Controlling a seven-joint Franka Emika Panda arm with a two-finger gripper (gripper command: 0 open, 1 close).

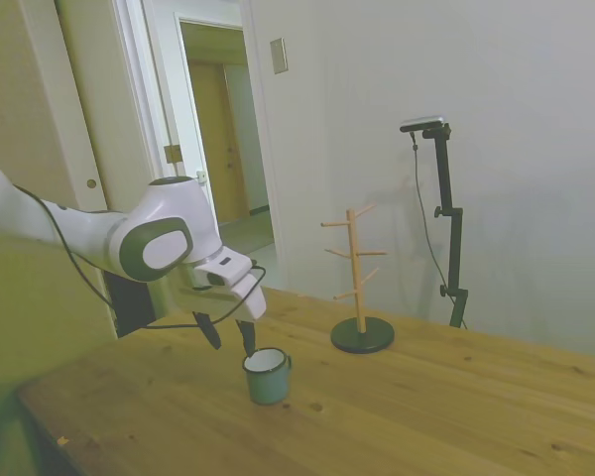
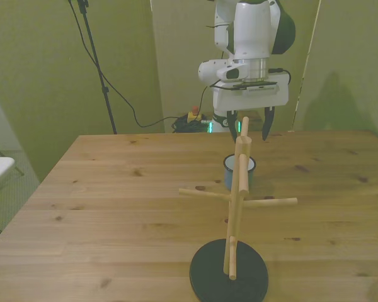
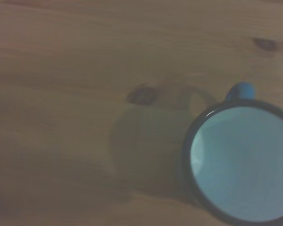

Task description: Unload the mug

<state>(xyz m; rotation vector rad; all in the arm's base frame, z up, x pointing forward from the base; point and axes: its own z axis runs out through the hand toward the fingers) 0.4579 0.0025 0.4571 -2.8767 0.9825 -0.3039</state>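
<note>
- Gripper [image 1: 228, 339]: fingers spread apart, holding nothing. In the side view one fingertip sits just at or above the mug's rim and the other hangs outside it, on the arm's side; whether the near tip touches the rim I cannot tell.
- Front view, gripper [image 2: 251, 131]: both fingers hang higher than the mug, and a clear gap shows between their tips and the rim.
- Mug [image 1: 267, 375]: upright on the table [image 1: 456, 416], just to the stand's side of the gripper and well apart from the peg stand [image 1: 359, 288]. Not on any peg.
- Front view: mug [image 2: 250, 172] partly hidden behind the stand's post [image 2: 238, 207]; only rim and part of the wall show.
- Wrist view: mug [image 3: 240, 162] seen from above, dark rim, white inside, small blue handle at the rim. Inside looks empty, though focus is soft.
- Stand: all visible pegs bare, dark round base flat on the table.
- Step, as judged: mug is off the stand and set down, so this is the release and retreat at the end of unloading.
- Next move calls for a straight lift clear of the rim, without hooking it with the near finger.
- Risk: a sideways drift could tip the light mug.
</note>
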